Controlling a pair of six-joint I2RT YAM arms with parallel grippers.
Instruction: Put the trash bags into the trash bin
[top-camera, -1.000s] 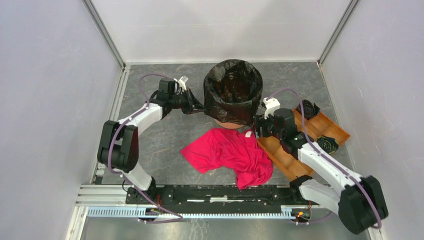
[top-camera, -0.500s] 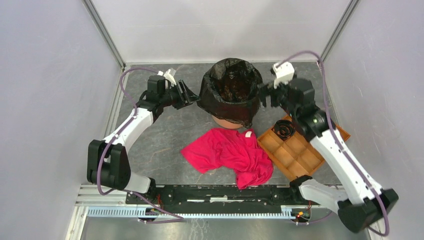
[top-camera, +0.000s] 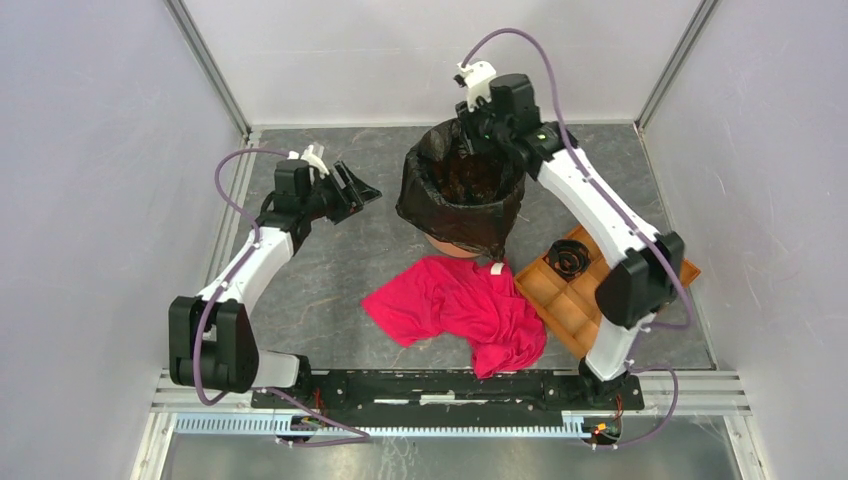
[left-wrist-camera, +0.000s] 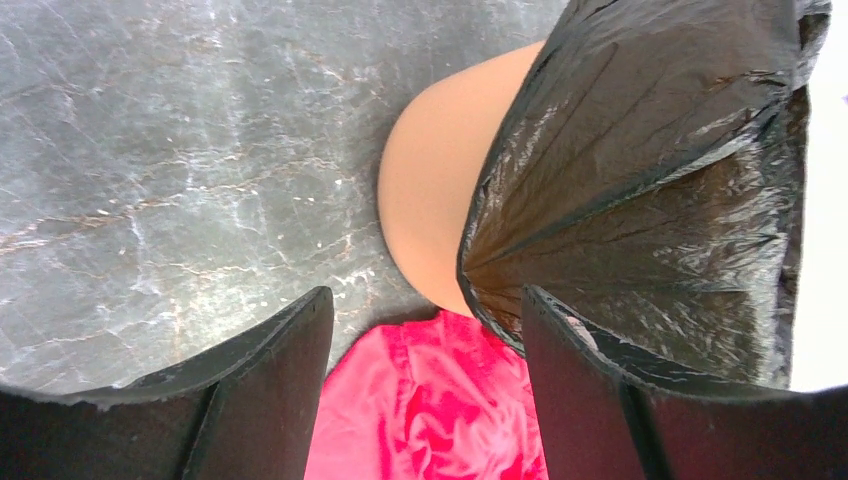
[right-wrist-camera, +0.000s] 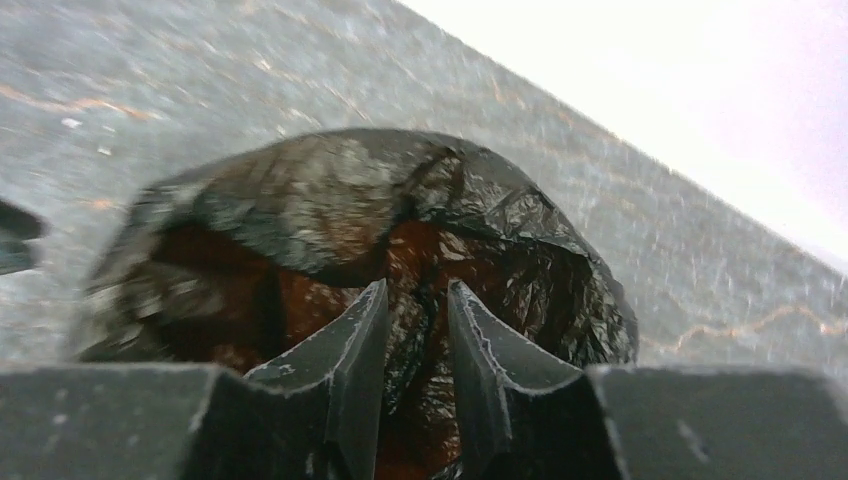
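The black trash bag (top-camera: 460, 185) lines the pale-orange trash bin (top-camera: 450, 245), its film draped over the rim and down the sides. My left gripper (top-camera: 366, 190) is open and empty, a short way left of the bin. In its wrist view the fingers (left-wrist-camera: 425, 300) frame the bin's bare side (left-wrist-camera: 440, 190) and the hanging film (left-wrist-camera: 650, 180). My right gripper (top-camera: 476, 138) hangs over the bag's back rim. Its jaws (right-wrist-camera: 417, 290) stand a narrow gap apart, with wrinkled film (right-wrist-camera: 350, 210) showing through. I cannot tell whether they touch it.
A red cloth (top-camera: 460, 300) lies crumpled in front of the bin, also in the left wrist view (left-wrist-camera: 430, 410). A brown compartment tray (top-camera: 590, 305) sits to the right, holding a black roll (top-camera: 567, 258). Enclosure walls close in on three sides.
My left gripper opened, let go of the bag's left edge and drew back leftward. My right arm swung from beside the tray to the bin's back rim, opened wide, then narrowed.
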